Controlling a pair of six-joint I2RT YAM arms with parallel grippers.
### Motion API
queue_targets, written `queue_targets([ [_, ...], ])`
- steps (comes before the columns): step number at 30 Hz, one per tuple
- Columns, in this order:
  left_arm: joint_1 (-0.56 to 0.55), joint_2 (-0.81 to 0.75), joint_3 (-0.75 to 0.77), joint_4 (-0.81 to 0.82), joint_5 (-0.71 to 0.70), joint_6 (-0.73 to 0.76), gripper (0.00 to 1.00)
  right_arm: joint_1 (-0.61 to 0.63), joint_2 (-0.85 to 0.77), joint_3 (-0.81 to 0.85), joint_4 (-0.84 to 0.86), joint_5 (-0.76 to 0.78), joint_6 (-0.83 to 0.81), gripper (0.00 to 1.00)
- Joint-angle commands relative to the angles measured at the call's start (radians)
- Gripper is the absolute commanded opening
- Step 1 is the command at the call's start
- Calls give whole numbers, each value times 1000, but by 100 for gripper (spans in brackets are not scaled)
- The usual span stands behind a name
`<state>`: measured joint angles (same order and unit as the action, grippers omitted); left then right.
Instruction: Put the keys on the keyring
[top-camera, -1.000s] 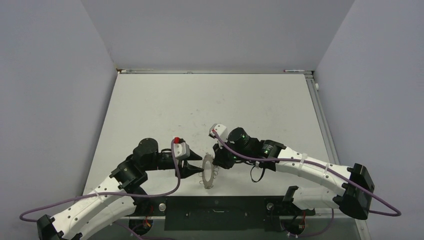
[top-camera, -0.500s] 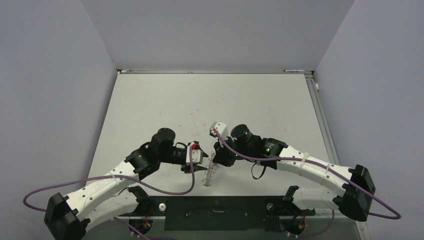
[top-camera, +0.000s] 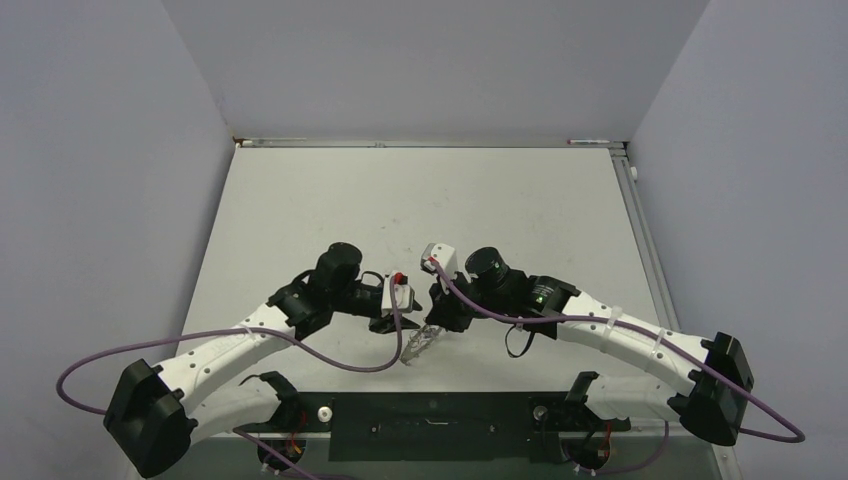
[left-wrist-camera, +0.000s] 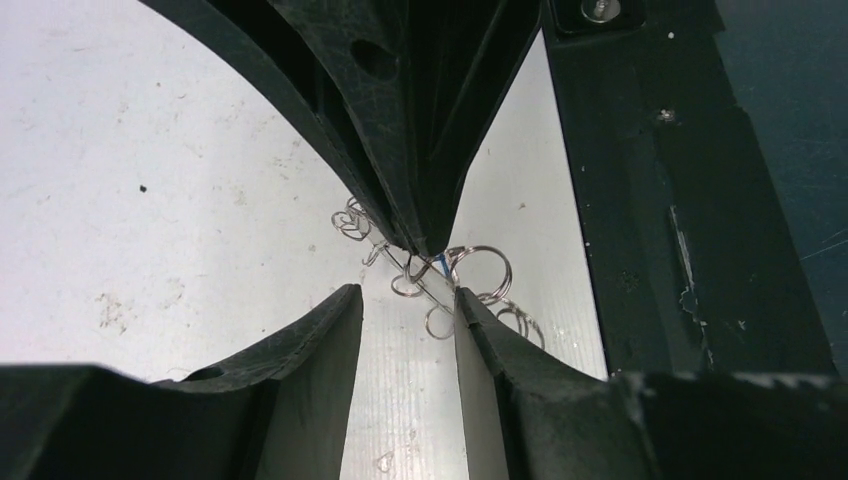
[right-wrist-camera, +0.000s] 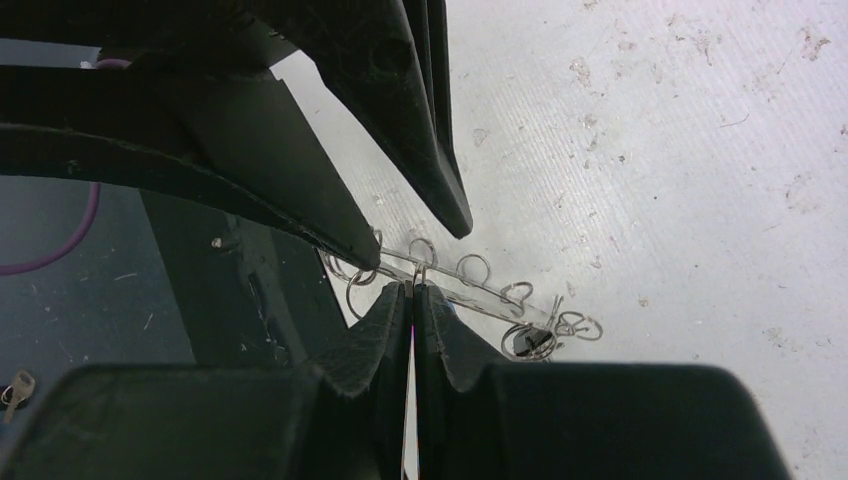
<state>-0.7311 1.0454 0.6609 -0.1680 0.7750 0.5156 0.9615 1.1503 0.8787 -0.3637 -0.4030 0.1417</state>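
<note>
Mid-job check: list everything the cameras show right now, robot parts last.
keyring: one, grey metal with wire loops, between the two grippers, near the table's front edge.
black-headed key: one, among the ring's loops.
blue-tagged key: one, only a blue fleck shows at the ring.
table: one, white, scuffed.
base plate: one, black, at the table's near edge.
cables: two, purple, along the arms.
left gripper: one, black, open, fingers either side of the ring.
right gripper: one, black, shut on the keyring's edge.
</note>
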Motion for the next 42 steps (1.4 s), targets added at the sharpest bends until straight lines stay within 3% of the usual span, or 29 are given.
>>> queue_targets([
  [1, 4, 23, 22, 87, 92, -23, 36, -7, -32, 0, 68, -24, -14, 5],
  [9, 5, 35, -12, 187, 126, -64, 29, -7, -32, -7, 74, -29, -18, 5],
  [13, 4, 61, -2, 170, 120, -50, 24, -6, -30, -10, 78, -28, -21, 5],
  [33, 6, 97, 7, 96, 129, -7, 20, -9, -45, -20, 82, -28, -33, 5],
  [42, 6, 104, 4, 152, 148, -46, 0, -9, -44, -23, 91, -41, -34, 5],
])
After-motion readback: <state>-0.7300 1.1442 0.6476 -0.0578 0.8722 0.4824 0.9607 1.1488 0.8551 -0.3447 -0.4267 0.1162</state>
